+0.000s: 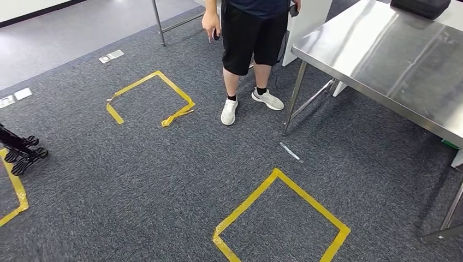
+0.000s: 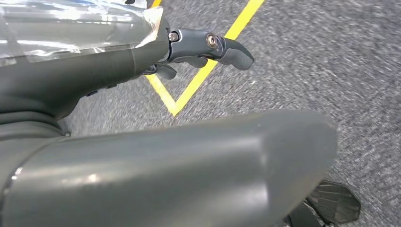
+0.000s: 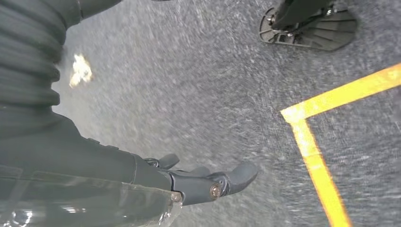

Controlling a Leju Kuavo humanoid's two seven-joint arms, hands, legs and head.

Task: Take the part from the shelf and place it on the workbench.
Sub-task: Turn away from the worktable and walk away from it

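Grey carpet [image 1: 164, 180] bears yellow tape squares [image 1: 281, 215]; steel workbench [image 1: 382, 60] stands on it.

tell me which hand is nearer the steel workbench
Right, probably. The steel workbench stands ahead on the robot's right; the right hand hangs over carpet on that side, the left hand on the far side.

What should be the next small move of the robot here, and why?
Probably a turn in place to look for the shelf. The head view shows carpet, a yellow tape square, a person and a steel table, but no part to take. The left hand and right hand hang over the floor and hold nothing, so reaching makes no sense yet.
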